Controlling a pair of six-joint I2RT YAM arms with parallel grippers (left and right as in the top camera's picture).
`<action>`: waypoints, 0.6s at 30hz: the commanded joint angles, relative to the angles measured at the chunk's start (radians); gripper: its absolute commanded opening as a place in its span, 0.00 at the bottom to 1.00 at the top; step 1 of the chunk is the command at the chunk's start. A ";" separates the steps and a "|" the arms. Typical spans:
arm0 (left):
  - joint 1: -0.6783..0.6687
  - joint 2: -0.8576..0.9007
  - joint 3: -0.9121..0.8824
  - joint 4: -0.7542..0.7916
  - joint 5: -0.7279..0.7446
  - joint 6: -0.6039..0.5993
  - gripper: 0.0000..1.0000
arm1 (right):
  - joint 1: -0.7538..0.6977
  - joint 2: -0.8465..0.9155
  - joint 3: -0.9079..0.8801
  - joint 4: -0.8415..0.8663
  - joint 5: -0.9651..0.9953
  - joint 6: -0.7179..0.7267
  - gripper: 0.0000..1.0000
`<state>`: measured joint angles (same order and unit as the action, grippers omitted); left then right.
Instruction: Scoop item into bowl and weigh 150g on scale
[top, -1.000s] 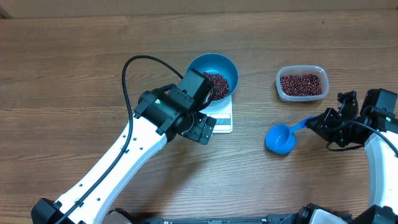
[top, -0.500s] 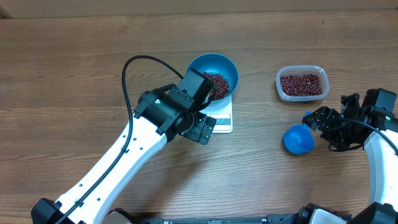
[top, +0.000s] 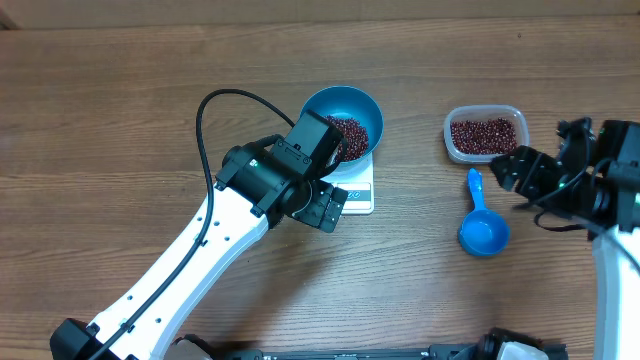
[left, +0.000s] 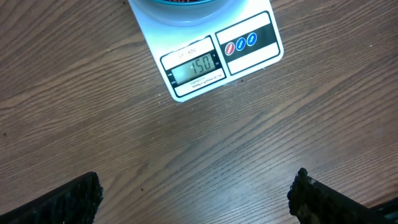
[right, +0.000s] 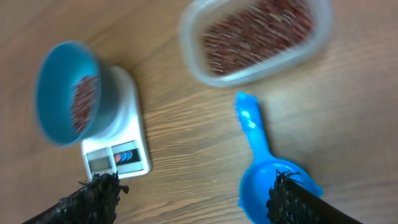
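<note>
Beans (top: 352, 135) are sitting in the bowl (top: 330, 100) on the scale (top: 358, 192), toward the table's (top: 120, 100) far edge; left gripper (left: 196, 193) and right gripper (right: 196, 196) are gaping wide, scoop (top: 483, 232) lying free near the right edge.

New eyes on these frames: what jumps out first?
The bright blue bowl holding dark red beans sits on the white scale at centre. The left wrist view shows the scale's display reading 150. To the right, the blue scoop lies ungripped on the table below the clear tub of more beans, with the open right tool next to it.
</note>
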<state>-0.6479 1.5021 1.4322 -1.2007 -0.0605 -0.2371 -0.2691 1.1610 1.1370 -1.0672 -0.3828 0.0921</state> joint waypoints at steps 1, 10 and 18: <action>0.000 -0.004 0.018 0.001 -0.006 -0.006 1.00 | 0.134 -0.072 0.024 -0.021 0.106 -0.118 0.79; 0.000 -0.004 0.018 0.001 -0.006 -0.006 1.00 | 0.302 -0.065 0.024 -0.058 0.282 -0.090 0.81; 0.000 -0.004 0.018 0.001 -0.006 -0.006 1.00 | 0.302 -0.065 0.024 -0.053 0.391 0.039 0.81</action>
<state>-0.6479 1.5021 1.4322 -1.2007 -0.0605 -0.2371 0.0277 1.0988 1.1408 -1.1229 -0.0433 0.0795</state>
